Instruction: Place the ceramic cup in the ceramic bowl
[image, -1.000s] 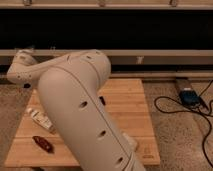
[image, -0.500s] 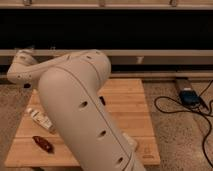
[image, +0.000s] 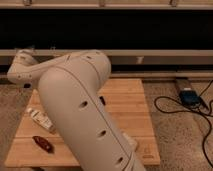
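Behind the bulky arm (image: 80, 105), the hand stays hidden.

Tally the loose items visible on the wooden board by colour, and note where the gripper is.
White packet: 1
Dark reddish-brown item: 1
Small black object: 1
Pale item, partly hidden: 1
Total: 4
The arm covers much of the wooden board; no cup or bowl shows. The gripper is out of view.

A lab or test space: a wooden tabletop (image: 125, 102) sits on a speckled floor (image: 180, 140), loose black cables (image: 172, 106) trail to a blue device (image: 189, 96), and the gripper is hidden behind the robot's white arm (image: 80, 110).
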